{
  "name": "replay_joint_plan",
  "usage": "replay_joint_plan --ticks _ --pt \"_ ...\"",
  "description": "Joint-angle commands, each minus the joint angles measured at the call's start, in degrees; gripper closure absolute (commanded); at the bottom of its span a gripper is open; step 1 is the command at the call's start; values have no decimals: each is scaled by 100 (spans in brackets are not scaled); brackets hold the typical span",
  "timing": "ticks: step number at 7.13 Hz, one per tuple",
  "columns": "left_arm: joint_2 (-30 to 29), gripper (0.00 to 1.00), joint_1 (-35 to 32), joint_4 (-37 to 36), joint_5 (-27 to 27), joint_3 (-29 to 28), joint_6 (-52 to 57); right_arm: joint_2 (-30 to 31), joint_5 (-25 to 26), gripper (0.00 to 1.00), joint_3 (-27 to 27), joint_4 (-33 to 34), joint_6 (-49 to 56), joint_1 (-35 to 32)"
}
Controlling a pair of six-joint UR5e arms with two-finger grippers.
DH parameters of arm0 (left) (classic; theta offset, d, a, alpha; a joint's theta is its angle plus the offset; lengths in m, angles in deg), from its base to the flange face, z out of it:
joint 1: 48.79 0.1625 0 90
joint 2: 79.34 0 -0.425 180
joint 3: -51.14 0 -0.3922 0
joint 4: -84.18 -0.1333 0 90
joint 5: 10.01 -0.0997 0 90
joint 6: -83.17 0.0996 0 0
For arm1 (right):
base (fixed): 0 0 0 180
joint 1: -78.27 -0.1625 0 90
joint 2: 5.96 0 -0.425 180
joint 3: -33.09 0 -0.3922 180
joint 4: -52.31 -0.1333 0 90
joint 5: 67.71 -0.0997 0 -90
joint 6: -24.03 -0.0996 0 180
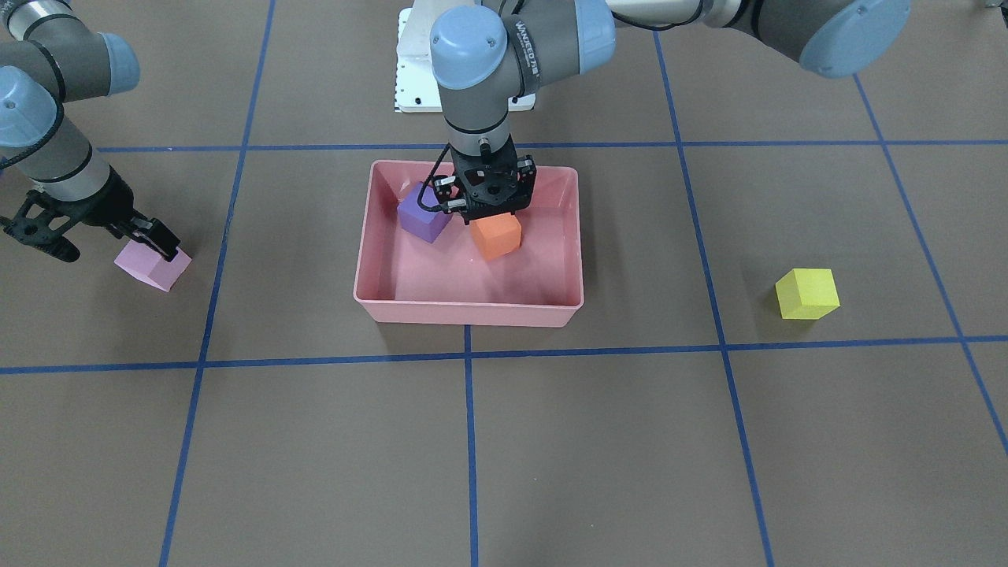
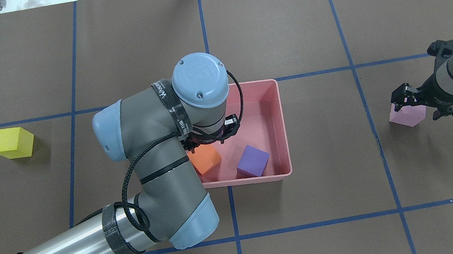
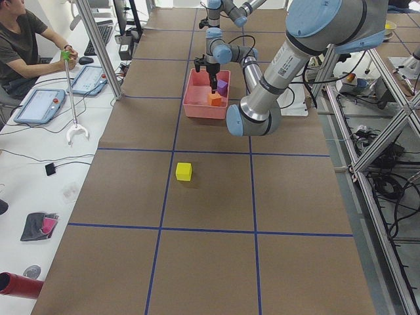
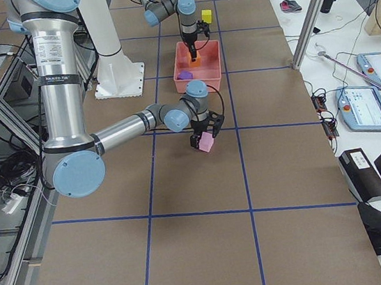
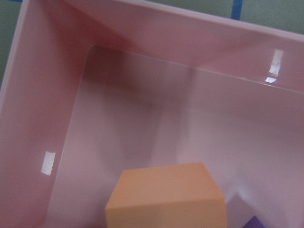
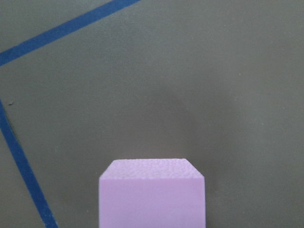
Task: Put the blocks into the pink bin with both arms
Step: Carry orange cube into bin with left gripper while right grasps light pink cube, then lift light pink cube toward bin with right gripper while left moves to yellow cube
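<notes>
Now left claw (image 1: 493,213) over orange block (image 1: 498,239), right claw (image 1: 160,240) at pink cube (image 1: 152,270); clamping unclear for both

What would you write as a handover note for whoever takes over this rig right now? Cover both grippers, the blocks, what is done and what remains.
Left gripper: down inside the pink bin, right over the orange block; grip cannot be told.
Right gripper: at the light pink block, outside the bin; grip cannot be told.
Done: purple block lies in the bin.
Left: release orange if held, then bin light pink and the yellow block, which no gripper is near.
</notes>
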Motion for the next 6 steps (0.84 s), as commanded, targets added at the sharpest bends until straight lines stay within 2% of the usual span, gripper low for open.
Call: replay_joint_plan --ticks 1,2,3,4,5,6 --pt "-2 1 -17 -1 -10 16 -4 -42 31 19 -55 -6 -66 77" --pt "-2 1 -192 -1 -1 234 13 -69 5 83 -81 -6 -101 77" --pt "85 1 -541 -36 60 776 101 -147 -39 100 -56 -6 -93 77" --pt "539 1 -788 -62 287 1373 441 -322 -118 100 58 72 -101 68" --pt "1231 1 -1087 -45 559 2031 932 -680 -362 100 146 378 -110 -2" --pt "1916 1 -1412 -45 718 2534 1563 -1328 -373 100 243 1085 -110 -28"
